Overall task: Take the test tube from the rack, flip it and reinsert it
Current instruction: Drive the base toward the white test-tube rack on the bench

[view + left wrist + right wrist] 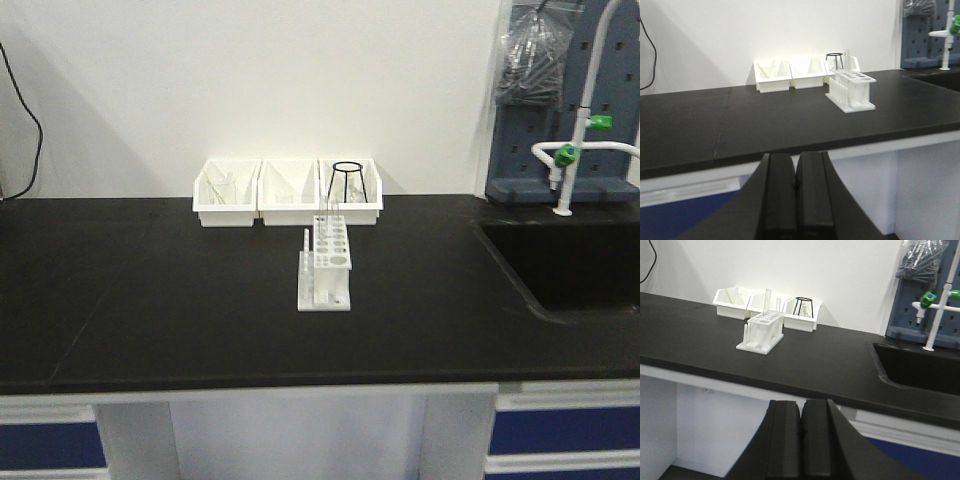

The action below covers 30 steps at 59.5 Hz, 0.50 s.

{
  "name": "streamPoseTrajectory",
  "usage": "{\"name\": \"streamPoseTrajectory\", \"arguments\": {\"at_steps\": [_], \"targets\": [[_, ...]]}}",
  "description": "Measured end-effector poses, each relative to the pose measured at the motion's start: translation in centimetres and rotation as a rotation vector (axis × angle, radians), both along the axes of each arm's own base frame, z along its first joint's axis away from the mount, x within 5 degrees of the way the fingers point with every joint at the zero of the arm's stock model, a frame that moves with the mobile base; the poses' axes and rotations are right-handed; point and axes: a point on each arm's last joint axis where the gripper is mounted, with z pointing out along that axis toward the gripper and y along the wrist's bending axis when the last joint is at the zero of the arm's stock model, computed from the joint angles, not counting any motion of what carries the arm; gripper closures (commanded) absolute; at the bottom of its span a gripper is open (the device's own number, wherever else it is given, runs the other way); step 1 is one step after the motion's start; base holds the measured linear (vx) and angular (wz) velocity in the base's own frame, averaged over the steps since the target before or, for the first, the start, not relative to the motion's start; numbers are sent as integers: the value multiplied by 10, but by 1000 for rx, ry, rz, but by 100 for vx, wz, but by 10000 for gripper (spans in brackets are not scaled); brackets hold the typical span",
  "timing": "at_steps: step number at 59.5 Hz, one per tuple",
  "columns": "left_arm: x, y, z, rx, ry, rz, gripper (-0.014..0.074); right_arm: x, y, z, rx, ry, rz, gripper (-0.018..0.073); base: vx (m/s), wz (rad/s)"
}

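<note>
1. The left gripper is pointing level at the black counter, short of its front edge, with its pads pressing flat together on nothing.
2. The right gripper is hanging in the same pose, jaws likewise pressed together and empty.
3. The rack is standing well ahead of both grippers, ahead-right of the left one and ahead-left of the right one.
4. The test tube is standing upright in the rack's far end, with a second tube just beside it.
</note>
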Motion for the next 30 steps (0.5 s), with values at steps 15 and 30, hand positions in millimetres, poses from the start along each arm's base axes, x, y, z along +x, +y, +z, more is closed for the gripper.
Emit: {"name": "streamPoseTrajectory", "arguments": {"at_steps": [15,30], "targets": [[0,0,0,0,0,0,602,0,0,0,0,0,0,566,49,8],[0,0,0,0,0,0,602,0,0,0,0,0,0,566,45,3]]}}
